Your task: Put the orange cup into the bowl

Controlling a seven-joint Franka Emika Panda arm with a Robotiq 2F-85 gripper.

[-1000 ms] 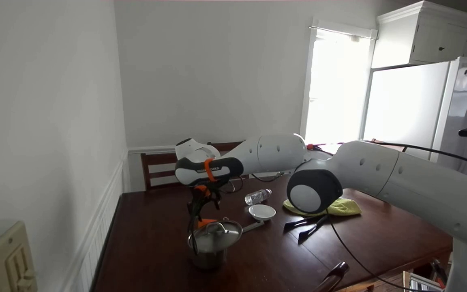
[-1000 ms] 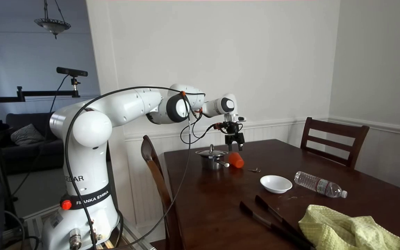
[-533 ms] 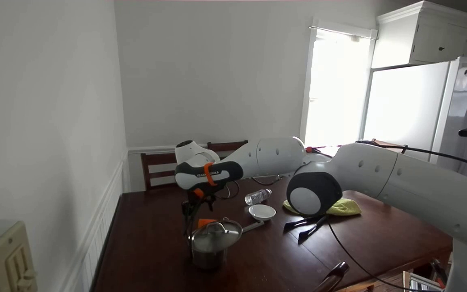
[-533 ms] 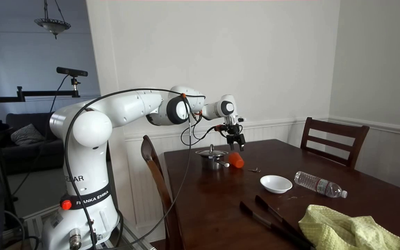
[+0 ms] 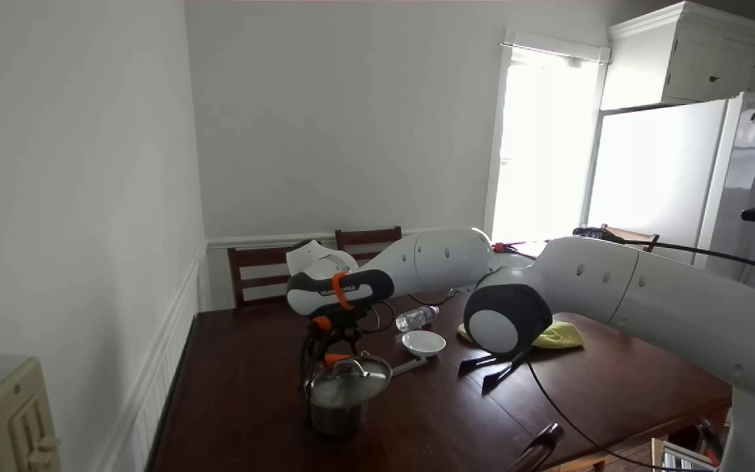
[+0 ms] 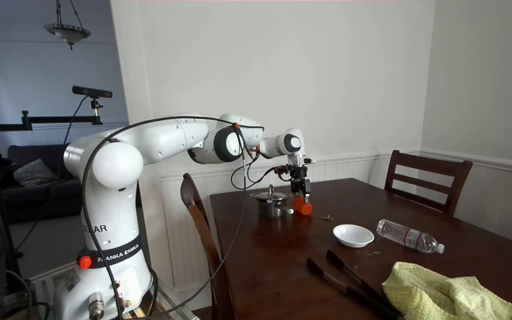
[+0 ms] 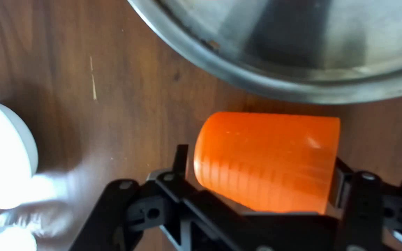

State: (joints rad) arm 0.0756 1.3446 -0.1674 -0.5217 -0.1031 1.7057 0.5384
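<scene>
On the dark table (image 6: 274,266), the orange cup (image 7: 267,150) lies on its side between the spread jaws of our claw (image 7: 261,164), so we judge grasping the step in hand, and next should close before lifting towards the bowl (image 6: 353,234), apart from the claw.

Both exterior views look across the same table (image 6: 282,253), farther off — the wrist view faces down, close over it.
</scene>
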